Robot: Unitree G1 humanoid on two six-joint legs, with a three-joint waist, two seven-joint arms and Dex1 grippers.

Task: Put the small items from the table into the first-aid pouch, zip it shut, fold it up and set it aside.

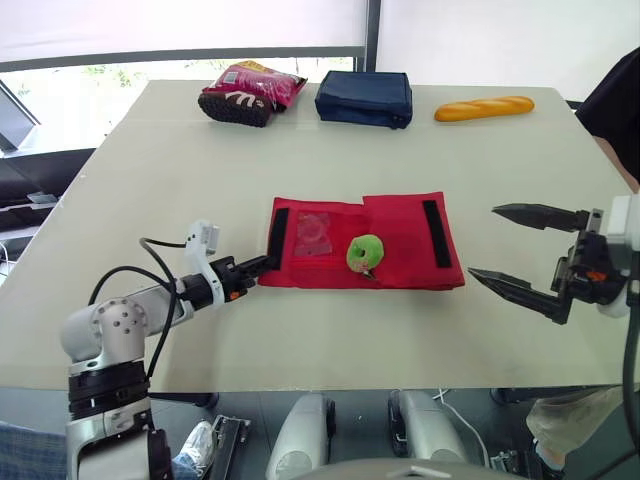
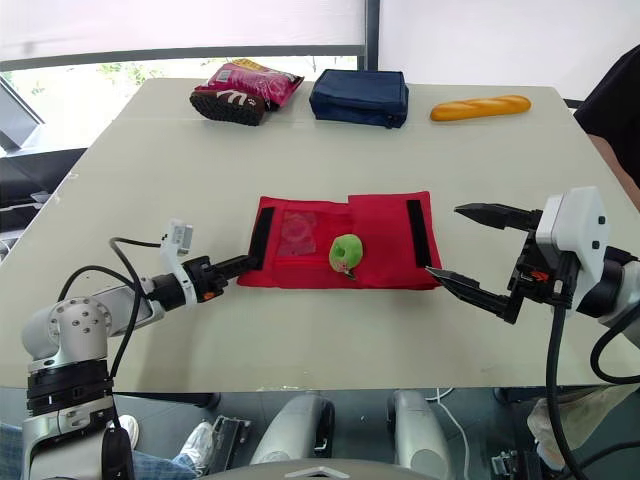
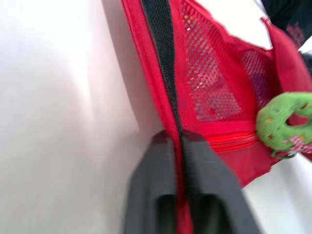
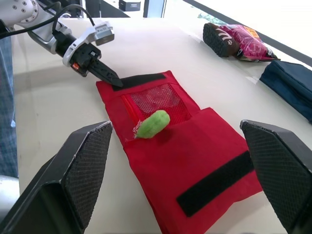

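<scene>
Red fabric pouch point(image 1: 400, 240) lies flat and open mid-counter point(image 1: 150, 180), with its mesh pocket point(image 1: 318, 232) and black strips point(image 1: 436, 233) exposed. A fuzzy, rounded green item point(image 1: 365, 252) rests on it. The left tool point(image 1: 262, 264) is pinched on the pouch's left corner. The right tool point(image 1: 483, 241) is spread wide, near the right edge and not touching it.

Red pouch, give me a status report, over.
Left gripper shut on pouch, left edge. Right gripper open, clear of its right edge. Pouch flat, unfolded, green toy lying on top. Toy would block folding.

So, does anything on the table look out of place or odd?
The green plush item lies on top of the red pouch, outside its mesh pocket. Nothing looks spilled or damaged.
</scene>
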